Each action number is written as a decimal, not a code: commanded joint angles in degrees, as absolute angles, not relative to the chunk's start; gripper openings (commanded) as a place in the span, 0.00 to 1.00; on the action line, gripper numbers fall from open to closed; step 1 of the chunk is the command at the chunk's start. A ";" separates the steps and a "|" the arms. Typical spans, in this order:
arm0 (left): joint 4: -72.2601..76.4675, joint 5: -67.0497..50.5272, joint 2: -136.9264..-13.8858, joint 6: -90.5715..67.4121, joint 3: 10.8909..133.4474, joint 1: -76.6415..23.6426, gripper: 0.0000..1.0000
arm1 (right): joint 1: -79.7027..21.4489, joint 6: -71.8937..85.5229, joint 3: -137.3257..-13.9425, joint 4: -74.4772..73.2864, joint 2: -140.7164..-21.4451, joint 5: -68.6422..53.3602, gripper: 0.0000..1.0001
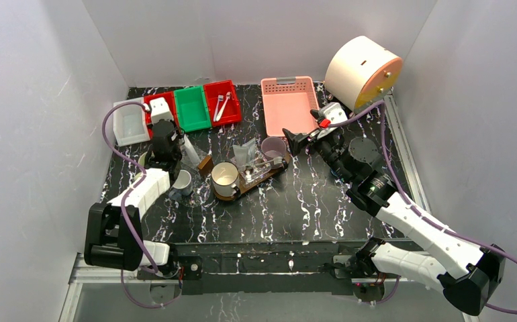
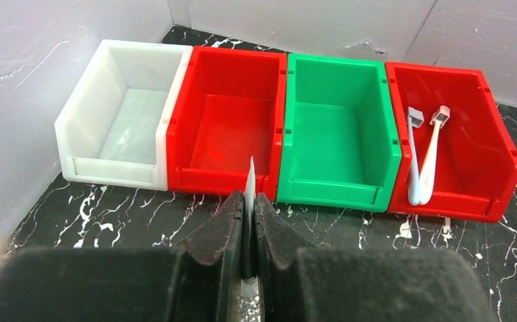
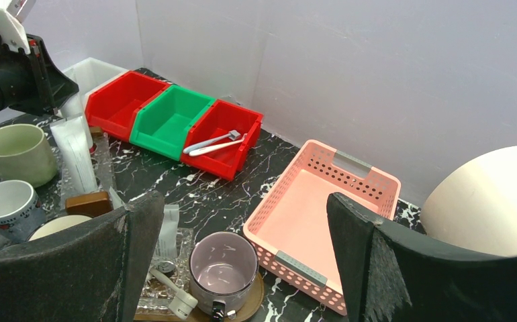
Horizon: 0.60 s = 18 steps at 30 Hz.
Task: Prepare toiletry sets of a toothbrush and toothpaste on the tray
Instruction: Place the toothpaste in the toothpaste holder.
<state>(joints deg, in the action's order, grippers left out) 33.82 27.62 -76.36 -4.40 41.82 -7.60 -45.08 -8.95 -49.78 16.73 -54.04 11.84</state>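
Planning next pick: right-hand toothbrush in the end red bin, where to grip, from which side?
Grip the right toothbrush on its shaft just below the head, from above, fingers across it. Both lie flat, handles meeting near the low front lip of the red bin and fanning apart toward the heads, so probably only there is finger room.
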 commanded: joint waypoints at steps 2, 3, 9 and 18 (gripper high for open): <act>37.63 28.49 -75.75 -3.51 41.24 -7.29 0.00 | -45.09 -9.24 -49.61 19.86 -53.87 12.04 0.99; 37.85 28.46 -75.88 -3.51 41.07 -7.29 0.00 | -45.09 -9.23 -49.61 19.86 -53.89 11.99 0.99; 38.99 28.97 -76.72 -4.57 40.15 -7.29 0.00 | -45.09 -9.33 -49.82 19.69 -54.02 11.86 0.99; 41.25 30.10 -78.09 -6.69 38.11 -7.29 0.00 | -45.09 -9.45 -49.68 19.68 -54.04 11.87 0.99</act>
